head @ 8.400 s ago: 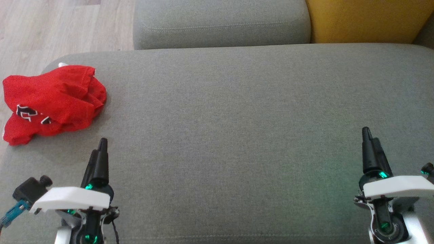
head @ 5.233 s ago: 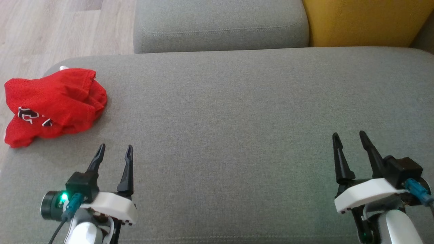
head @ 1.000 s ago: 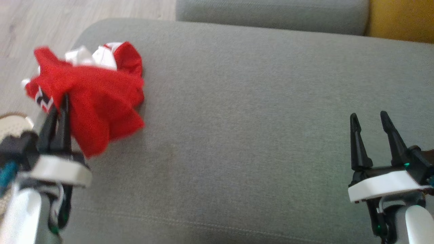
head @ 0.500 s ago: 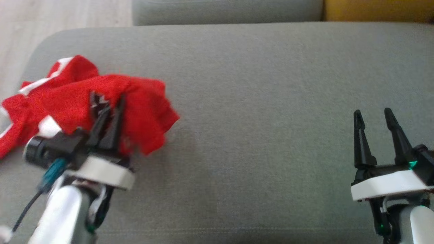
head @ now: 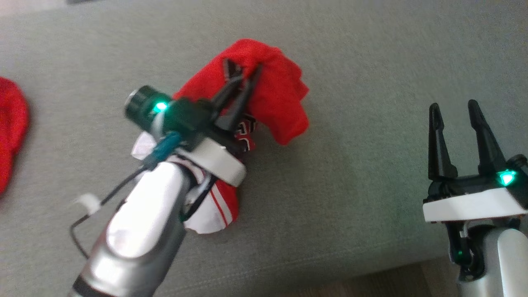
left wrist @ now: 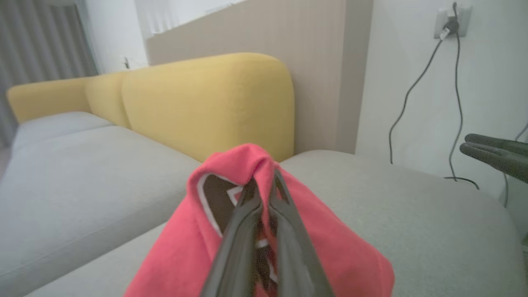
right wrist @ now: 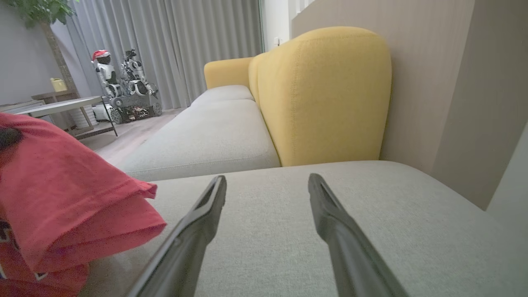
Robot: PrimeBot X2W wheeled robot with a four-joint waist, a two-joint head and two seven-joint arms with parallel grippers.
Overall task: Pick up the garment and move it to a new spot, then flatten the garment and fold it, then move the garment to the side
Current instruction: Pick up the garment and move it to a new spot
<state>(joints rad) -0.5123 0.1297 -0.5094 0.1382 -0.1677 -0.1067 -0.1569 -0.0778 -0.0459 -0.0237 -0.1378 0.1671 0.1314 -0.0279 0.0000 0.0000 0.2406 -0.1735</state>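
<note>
Since half a second earlier, the left gripper [head: 242, 67] has carried the red jersey [head: 280, 95] from the seat's left end toward the middle, closer to the right gripper [head: 452, 105]. The left gripper's fingers are clenched on a fold of the jersey, which drapes bunched around them over the grey sofa cushion [head: 371, 62]. The right gripper stands released, fingers spread, well apart from the jersey.

Support: grey sofa cushion [head: 371, 62], yellow backrest [right wrist: 326, 95] at far side.
On it: red cloth [head: 10, 132], left edge; red garment [head: 280, 99] mid-cushion, contact unclear.
</note>
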